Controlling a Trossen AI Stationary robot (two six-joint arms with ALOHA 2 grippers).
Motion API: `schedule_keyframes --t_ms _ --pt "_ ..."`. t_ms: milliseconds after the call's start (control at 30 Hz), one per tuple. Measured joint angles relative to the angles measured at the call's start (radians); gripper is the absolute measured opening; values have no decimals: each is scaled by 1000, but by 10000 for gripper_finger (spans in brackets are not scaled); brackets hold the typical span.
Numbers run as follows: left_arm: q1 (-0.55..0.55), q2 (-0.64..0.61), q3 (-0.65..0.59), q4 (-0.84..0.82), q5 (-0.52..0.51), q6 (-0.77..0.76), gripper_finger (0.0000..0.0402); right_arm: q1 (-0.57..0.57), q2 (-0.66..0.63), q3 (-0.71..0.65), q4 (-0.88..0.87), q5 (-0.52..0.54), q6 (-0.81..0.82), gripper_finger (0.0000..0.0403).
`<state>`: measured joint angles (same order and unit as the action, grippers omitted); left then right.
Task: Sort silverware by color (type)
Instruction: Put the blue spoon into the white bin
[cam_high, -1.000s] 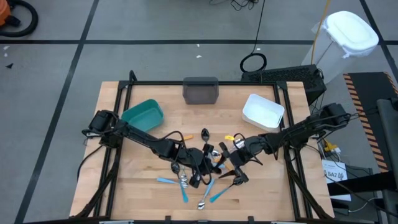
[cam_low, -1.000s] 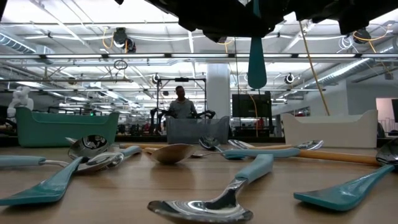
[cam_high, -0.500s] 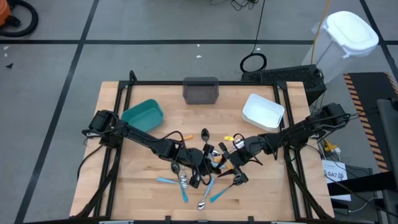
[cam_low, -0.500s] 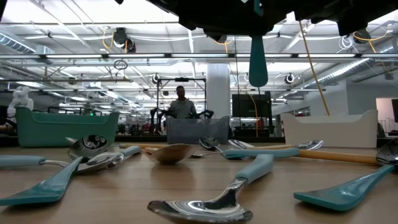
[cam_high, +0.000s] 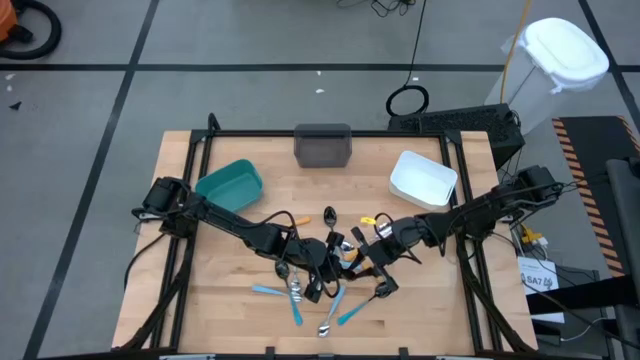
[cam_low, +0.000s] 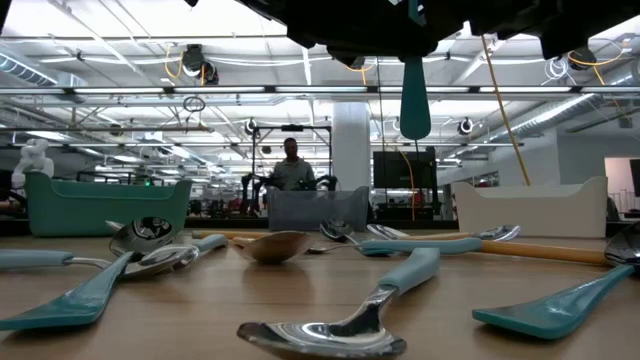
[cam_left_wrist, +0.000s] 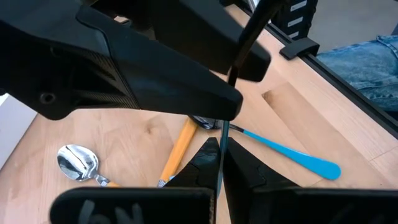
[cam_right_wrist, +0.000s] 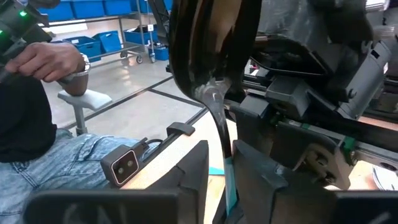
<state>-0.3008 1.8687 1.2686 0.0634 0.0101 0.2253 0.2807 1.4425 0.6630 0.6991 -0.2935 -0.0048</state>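
A spoon with a black head (cam_right_wrist: 205, 43) and a teal handle (cam_low: 413, 100) is held upright above the middle of the table, head up. My left gripper (cam_left_wrist: 219, 180) is shut on it and my right gripper is still closing around it, the two meeting at mid-table (cam_high: 345, 268). The other silverware lies flat on the wood around and below them: blue-handled pieces (cam_high: 297, 310), an orange-handled spoon (cam_left_wrist: 177, 146), a black spoon (cam_high: 330, 215) and a plain metal spoon (cam_high: 325, 327). My right gripper is closing around the spoon where the silver neck meets the teal handle (cam_right_wrist: 229, 183), coming in about level. The spoon is lifted clear, and its handle hangs free below (cam_low: 413, 125). My left gripper pinches a thin edge-on strip (cam_left_wrist: 219, 155) between its two fingers. The strip runs on past the right gripper's finger (cam_left_wrist: 155, 87) and looks like the same spoon; which part it has cannot be told.
A teal bin (cam_high: 230, 183) stands at the far left, a grey bin (cam_high: 323, 146) at the far edge's middle and a white bin (cam_high: 422, 178) at the far right. A seated person's hand (cam_right_wrist: 53, 59) shows beyond the table. Bare wood lies toward the near corners.
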Motion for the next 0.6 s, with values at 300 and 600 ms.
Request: schedule_keyframes --t_ms 300,600 --pt "0 0 0 -1 1 -33 10 -13 0 0 -2 -4 -8 8" --pt "8 0 0 -13 -39 -168 47 -19 -36 0 -66 7 -11 5"
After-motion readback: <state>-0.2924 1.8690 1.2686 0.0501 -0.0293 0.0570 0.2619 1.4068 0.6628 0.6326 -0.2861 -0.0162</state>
